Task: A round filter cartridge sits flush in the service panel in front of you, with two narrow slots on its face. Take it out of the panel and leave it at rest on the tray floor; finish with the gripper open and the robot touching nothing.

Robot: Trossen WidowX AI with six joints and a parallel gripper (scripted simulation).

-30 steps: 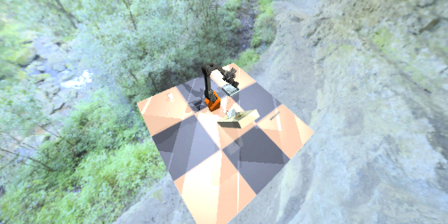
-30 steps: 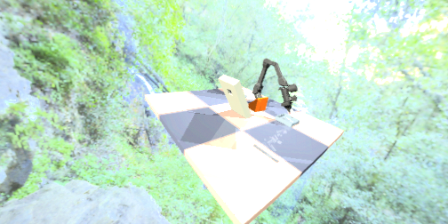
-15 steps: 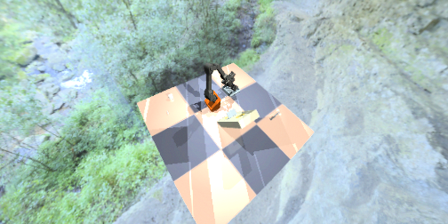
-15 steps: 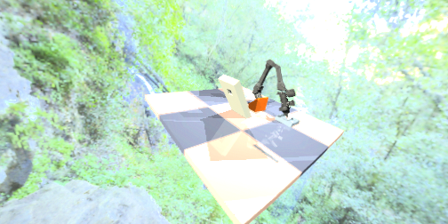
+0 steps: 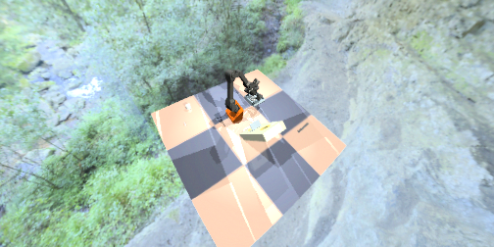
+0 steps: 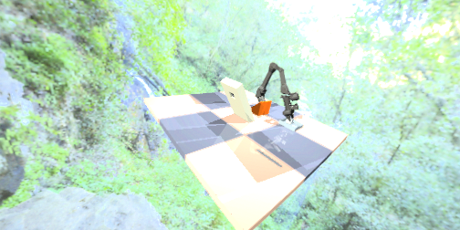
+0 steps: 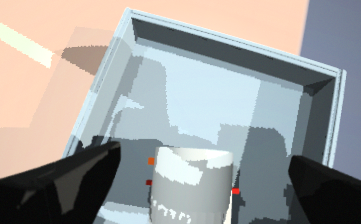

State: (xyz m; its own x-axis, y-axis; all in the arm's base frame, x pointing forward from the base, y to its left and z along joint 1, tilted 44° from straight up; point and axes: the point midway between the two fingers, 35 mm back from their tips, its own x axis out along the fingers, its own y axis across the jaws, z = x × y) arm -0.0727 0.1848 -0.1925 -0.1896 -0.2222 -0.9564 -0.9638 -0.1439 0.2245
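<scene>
Orange-and-grey checkered floor (image 5: 206,165) — blurred green trees (image 5: 123,27) behind; rocky cliff (image 5: 417,116) alongside, bright daylight.

One robot arm (image 5: 230,91) with one wide-open gripper (image 7: 201,175) and two dark fingers, one white filter cartridge (image 7: 191,185), one pale blue tray (image 7: 241,55), one cream service panel (image 6: 236,99), and three small red-orange markers (image 7: 236,191) in the tray.

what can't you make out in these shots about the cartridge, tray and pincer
- Wrist view: the cartridge runs off the bottom edge, so its base and contact with the tray floor are unseen.
- Wrist view: the open pincer fingers are cropped by the frame.
- Top and exterior views: tray and cartridge too small and blurred.
</scene>
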